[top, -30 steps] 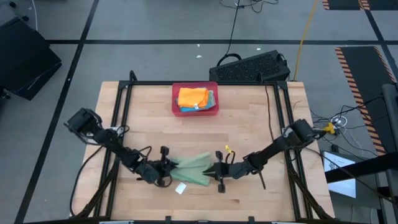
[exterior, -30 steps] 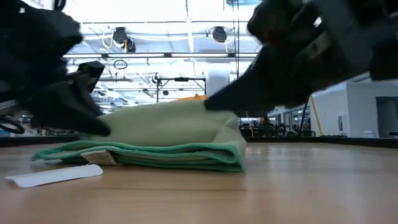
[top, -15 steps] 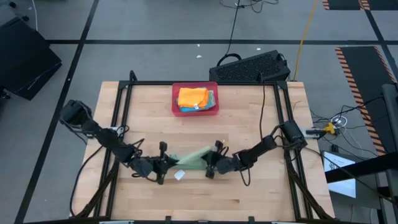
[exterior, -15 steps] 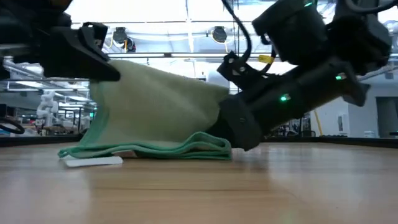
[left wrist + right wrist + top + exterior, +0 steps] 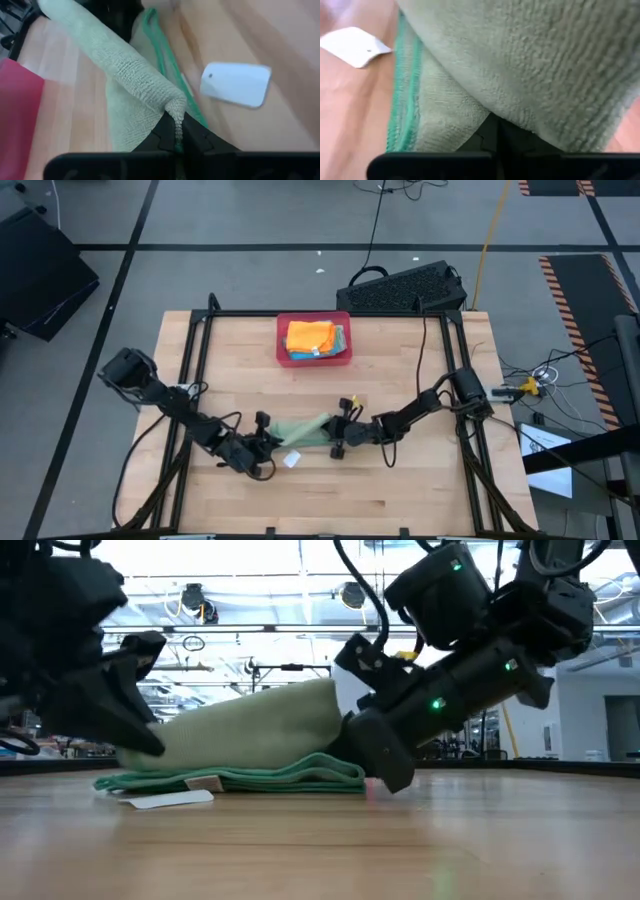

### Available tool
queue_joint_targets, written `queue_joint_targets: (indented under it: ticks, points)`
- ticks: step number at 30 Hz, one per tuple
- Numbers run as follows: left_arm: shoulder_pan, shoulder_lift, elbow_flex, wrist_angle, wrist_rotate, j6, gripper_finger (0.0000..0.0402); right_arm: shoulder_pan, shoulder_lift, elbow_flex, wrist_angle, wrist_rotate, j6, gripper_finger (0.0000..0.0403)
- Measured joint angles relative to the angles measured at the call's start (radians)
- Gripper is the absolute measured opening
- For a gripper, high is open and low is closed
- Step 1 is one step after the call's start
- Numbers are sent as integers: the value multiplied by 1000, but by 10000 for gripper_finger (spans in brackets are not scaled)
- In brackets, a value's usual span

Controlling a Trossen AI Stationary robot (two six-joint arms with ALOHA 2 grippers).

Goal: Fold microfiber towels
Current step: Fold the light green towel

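A light green microfiber towel with a darker green hem lies near the table's front middle. Its lower layers rest flat on the wood and its upper layer bulges above them. My left gripper is shut on the towel's left end, and my right gripper is shut on its right end. Both are low over the table. A white tag lies on the wood beside the towel's near edge. My left gripper pinches a bunched corner of the towel's upper layer between its two shut fingers, coming nearly level from the table's left. The cloth runs from the hold toward the other gripper in a slack ridge. My right gripper pinches a fold of the upper layer between its shut fingers, coming low from the table's right. The cloth bulges over the fingers and hides the place of contact. The layers below it lie on the table.
A pink-red tray at the far middle holds folded orange, blue and green towels. A black case with a handle lies beyond the table's far edge, right of the middle. Bare wood lies along the near edge and at both sides.
The left gripper has lifted the towel's upper layer and then lowered it again, and the right gripper has moved down and toward the table's far edge. The towel has been folded over into a narrower strip. Its bottom layers and the white tag have stayed on the table.
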Motion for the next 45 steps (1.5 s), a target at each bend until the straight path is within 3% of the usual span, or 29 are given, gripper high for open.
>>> queue_joint_targets:
  ticks: [5,11,16,18,23,26,31,39,45]
  points:
    - [7,19,0,-11,-21,38,18,9,-99,-4,-99,-23,0,6]
    - [7,19,0,-18,-29,39,6,11,-322,-5,-412,-66,126,60]
    - [8,18,0,-19,-40,53,19,-7,-420,-4,-381,33,130,122]
    - [8,18,0,-19,-49,66,21,-36,-421,-4,-357,25,153,152]
    - [8,18,0,-25,-53,96,8,-115,-369,-3,-187,-170,300,193]
    - [9,18,0,-44,-83,98,18,-132,-309,-4,-110,-300,372,181]
    - [9,18,0,-57,-132,88,76,-128,-219,-4,-33,-430,437,124]
    - [10,9,0,-68,-127,15,168,-120,-94,-4,49,-470,497,50]
    - [10,-132,-1,-124,-4,-184,220,-101,-61,-4,84,-489,503,31]
